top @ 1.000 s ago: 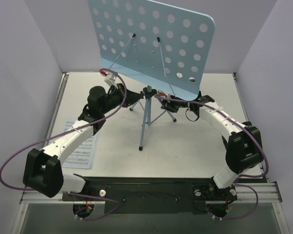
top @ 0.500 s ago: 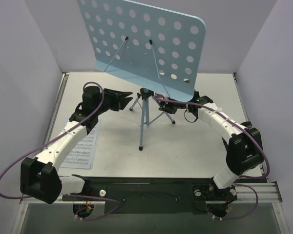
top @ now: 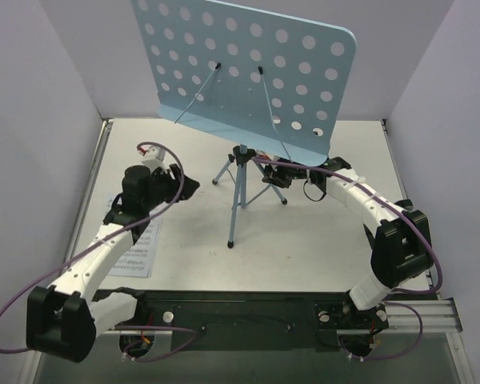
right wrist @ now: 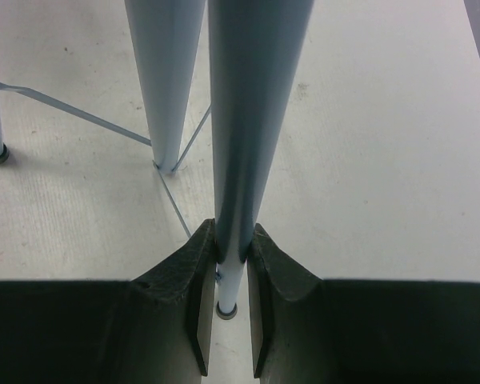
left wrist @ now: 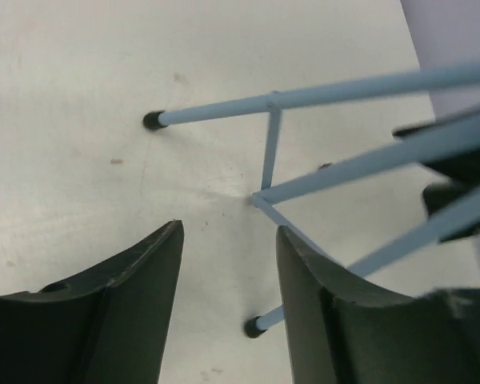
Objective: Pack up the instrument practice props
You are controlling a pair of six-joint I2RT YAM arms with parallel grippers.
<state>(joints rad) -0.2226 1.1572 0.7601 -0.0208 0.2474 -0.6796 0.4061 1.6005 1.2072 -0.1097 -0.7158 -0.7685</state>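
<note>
The light-blue hole-punched music stand [top: 248,72] stands at the back on thin tripod legs [top: 235,204]. My right gripper [top: 274,174] reaches in from the right and is shut on one leg [right wrist: 244,144], which runs down between its jaws [right wrist: 232,236] to a foot on the table. My left gripper [top: 188,186] hangs to the left of the tripod, open and holding nothing. In the left wrist view its fingers [left wrist: 228,232] stand wide apart, with the legs [left wrist: 304,96] ahead and one foot [left wrist: 254,326] beside the right finger. A white sheet-music page [top: 140,248] lies flat under the left arm.
White walls close in the table on the left, back and right. The arm bases sit on a black rail [top: 248,308] along the near edge. Purple cables [top: 8,312] loop off both arms.
My left gripper has opened and drawn back to the left. The stand's desk swayed slightly. The right gripper has kept its grip on the leg.
</note>
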